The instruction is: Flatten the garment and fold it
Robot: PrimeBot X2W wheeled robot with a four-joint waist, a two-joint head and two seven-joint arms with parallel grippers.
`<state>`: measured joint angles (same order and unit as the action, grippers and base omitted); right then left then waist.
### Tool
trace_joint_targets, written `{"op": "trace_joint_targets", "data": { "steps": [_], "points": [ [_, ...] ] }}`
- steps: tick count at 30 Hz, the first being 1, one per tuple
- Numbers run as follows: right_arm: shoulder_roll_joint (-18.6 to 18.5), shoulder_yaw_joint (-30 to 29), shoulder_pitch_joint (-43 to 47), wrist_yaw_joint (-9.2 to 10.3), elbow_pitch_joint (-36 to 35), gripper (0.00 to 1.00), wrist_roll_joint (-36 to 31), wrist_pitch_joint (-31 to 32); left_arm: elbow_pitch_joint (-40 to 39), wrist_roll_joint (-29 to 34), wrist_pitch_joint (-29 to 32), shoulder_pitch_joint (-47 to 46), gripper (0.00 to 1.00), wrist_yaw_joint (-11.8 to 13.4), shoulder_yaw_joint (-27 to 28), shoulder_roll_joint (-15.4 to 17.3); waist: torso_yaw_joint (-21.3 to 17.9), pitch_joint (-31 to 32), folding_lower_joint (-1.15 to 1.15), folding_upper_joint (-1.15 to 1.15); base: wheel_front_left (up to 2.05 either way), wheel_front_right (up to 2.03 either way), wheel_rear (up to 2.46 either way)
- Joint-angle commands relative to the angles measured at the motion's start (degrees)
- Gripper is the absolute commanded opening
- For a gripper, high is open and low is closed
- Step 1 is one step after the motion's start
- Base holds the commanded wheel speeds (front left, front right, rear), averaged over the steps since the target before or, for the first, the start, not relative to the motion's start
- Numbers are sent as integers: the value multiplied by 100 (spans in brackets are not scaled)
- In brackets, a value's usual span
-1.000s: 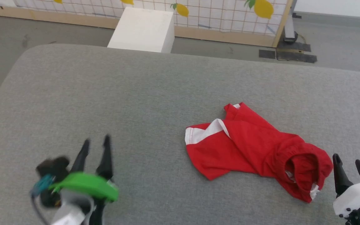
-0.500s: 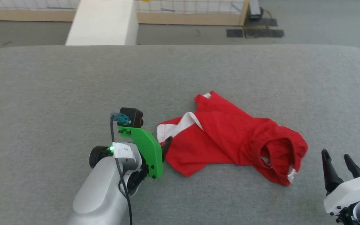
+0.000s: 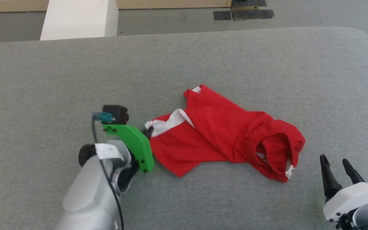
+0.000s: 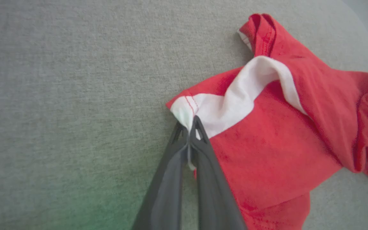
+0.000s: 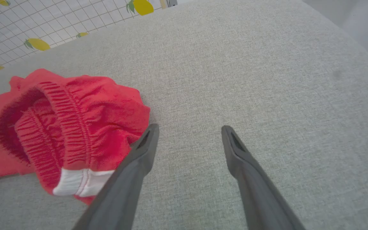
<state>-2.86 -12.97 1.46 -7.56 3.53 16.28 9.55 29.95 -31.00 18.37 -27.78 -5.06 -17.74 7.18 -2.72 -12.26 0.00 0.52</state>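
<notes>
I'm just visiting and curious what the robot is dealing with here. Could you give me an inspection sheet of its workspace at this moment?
Surface: grey cloth-covered top, rounded corners.
Job's things: red shorts, crumpled, not yet folded, white stripe showing.
Clutter: nothing seen.
Hands: left hand shut on the shorts' white hem corner; right hand open near the waistband, holding nothing.
Cables: dark cable running along the left arm.
Surroundings: white block, grey floor, lemon-print panel.

looks like a robot lab or test room: grey padded table (image 3: 235, 57) on bare grey floor (image 3: 158, 22), plain white block (image 3: 75, 22) behind, lemon-print grid screen (image 5: 59, 19) with wooden base (image 3: 171, 3), black plates (image 3: 251, 12) on floor.
</notes>
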Motion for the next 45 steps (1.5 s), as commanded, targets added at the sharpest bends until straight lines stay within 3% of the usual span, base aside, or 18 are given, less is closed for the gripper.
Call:
{"op": "trace_joint_targets", "data": {
  "steps": [1,6,13,16,17,18,19,22,29,39,45],
  "points": [
    [-2,14,-57,8,12,100,5,-59,-106,-132,-136,-172,0,-44,113,3,141,82,0,-52,0,0,0],
    [-2,3,-53,8,97,100,-41,-38,-666,-555,-557,-247,0,-4,631,32,468,312,0,-52,0,0,0],
    [-2,52,-52,8,137,100,-71,29,-1109,-740,-772,790,0,749,1473,462,864,566,0,-52,0,0,0],
    [-2,45,-44,8,137,100,-70,55,-910,-795,-616,1318,0,925,1536,483,1014,597,0,-52,0,0,0],
    [-2,58,-41,8,133,100,-76,74,-828,-833,-554,1434,17,921,1520,463,1057,603,0,-52,0,0,0],
    [-2,70,-42,8,131,100,-83,90,-787,-886,-567,1483,86,906,1539,425,1087,609,0,-52,0,0,0],
    [-2,83,-47,8,129,100,-90,108,-767,-932,-612,1523,100,886,1560,385,1113,620,0,-52,0,0,0],
    [-2,126,-65,8,100,100,-75,131,-885,-1021,-947,1523,100,776,1681,321,1165,647,0,-52,0,0,0],
    [-2,370,-49,8,-15,100,-58,215,-1622,-194,-3091,1930,100,414,1877,606,1126,665,0,-52,0,0,0],
    [-2,1149,145,8,-480,100,-185,1167,-2165,424,-3335,2715,100,279,2175,145,1130,574,0,-52,0,0,0],
    [-2,1438,-402,8,22,100,-750,2177,-2166,506,-3336,2683,100,97,2315,-58,1170,441,0,-52,0,0,0]
  ]
}}
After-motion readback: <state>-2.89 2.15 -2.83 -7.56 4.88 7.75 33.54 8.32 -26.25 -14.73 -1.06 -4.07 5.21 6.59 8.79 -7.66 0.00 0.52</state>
